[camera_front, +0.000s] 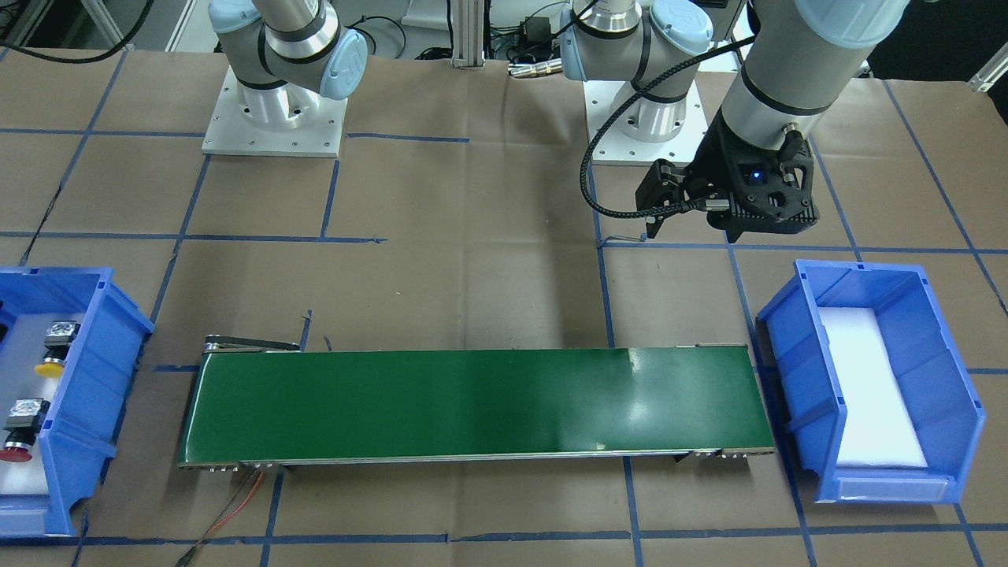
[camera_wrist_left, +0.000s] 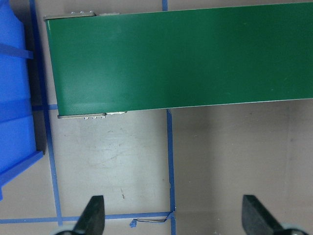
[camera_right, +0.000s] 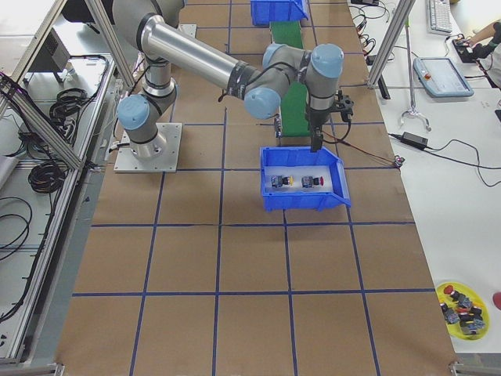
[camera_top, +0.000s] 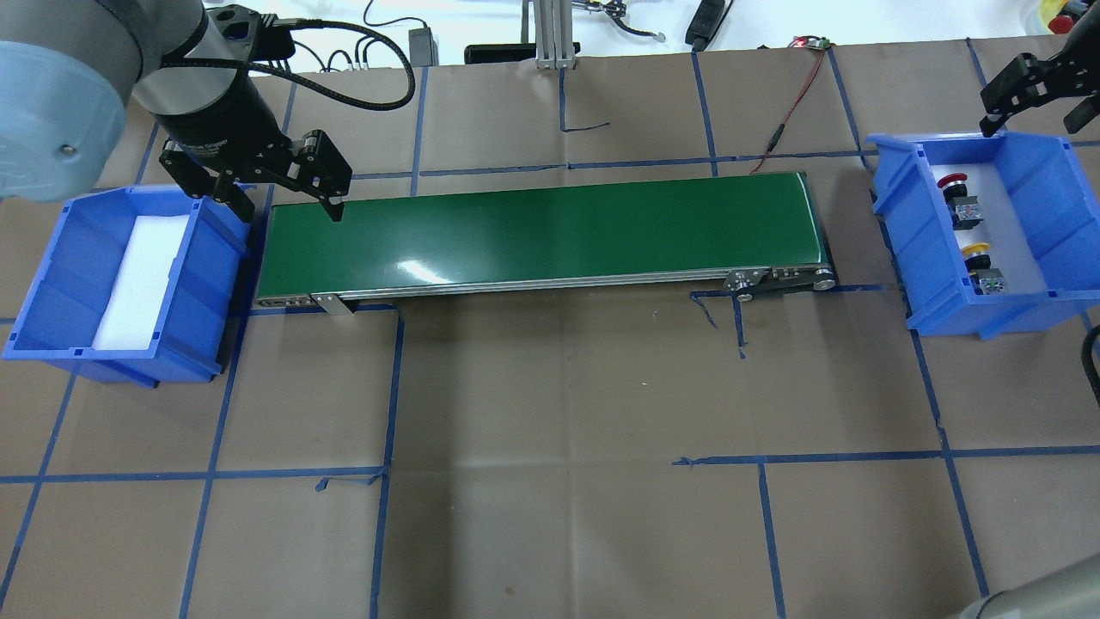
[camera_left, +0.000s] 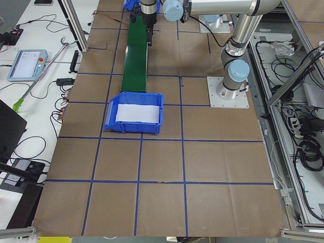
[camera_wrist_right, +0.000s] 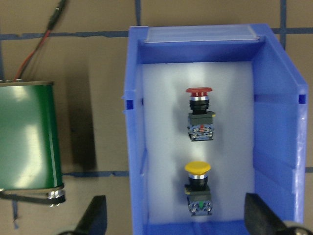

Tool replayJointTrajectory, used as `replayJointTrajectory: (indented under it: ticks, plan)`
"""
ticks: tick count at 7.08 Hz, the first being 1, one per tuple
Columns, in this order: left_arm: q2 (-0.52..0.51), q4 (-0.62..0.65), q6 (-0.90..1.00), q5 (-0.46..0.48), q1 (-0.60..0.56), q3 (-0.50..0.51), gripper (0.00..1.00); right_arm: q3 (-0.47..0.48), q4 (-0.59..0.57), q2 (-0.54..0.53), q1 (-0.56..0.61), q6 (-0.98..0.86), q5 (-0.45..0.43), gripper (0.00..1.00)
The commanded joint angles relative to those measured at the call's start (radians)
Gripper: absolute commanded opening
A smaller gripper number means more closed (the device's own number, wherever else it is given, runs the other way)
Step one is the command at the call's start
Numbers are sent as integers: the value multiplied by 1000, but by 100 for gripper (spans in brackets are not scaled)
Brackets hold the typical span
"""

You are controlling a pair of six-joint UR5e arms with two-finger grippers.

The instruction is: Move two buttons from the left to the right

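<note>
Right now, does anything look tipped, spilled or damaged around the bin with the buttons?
Nothing stands out. The red button and yellow button lie on their sides, apart, in the blue bin, both looking intact.

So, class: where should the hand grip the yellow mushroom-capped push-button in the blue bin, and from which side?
Probably the grey-black block body of the yellow mushroom-capped push-button, from straight above: it lies on its side on white foam, flat flanks exposed; the domed cap might slip.
</note>
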Motion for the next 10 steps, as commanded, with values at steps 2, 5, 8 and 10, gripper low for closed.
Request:
replayJointTrajectory:
  ticks: [2, 5, 8, 10]
  plan:
    - [0, 0, 0, 0, 0, 0, 100, 12, 89, -163, 188, 204, 61, 100]
    - [0, 0, -2, 0, 0, 0, 100, 131, 69, -179, 452, 504, -43, 100]
    - [0, 0, 0, 0, 0, 2, 100, 282, -32, -293, 462, 540, -50, 100]
    - [0, 0, 0, 0, 0, 0, 100, 287, -22, -332, 464, 539, -41, 100]
